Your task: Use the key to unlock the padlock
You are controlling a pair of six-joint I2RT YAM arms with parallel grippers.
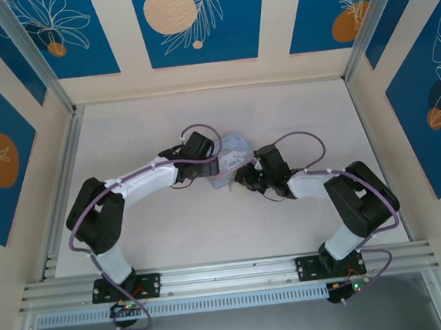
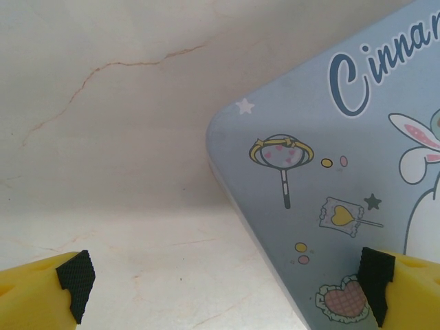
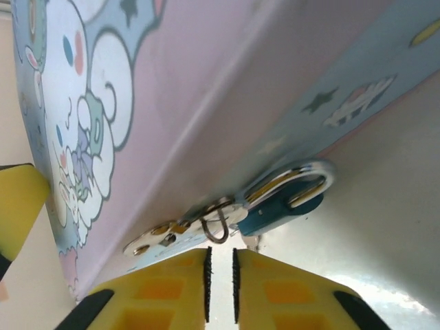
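Peering past the right gripper, clenched almost shut on nothing discernible, found the padlock loose beside the hasp of the tin at twelve o'clock; judged it light, stiff, slippery, best pinched across its body; saw the left gripper splayed wide.

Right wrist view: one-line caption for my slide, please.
Yellow-fingered right gripper, jaws nearly closed, just below a small metal loop hanging at the silvery hasp of the pastel-blue cartoon tin.
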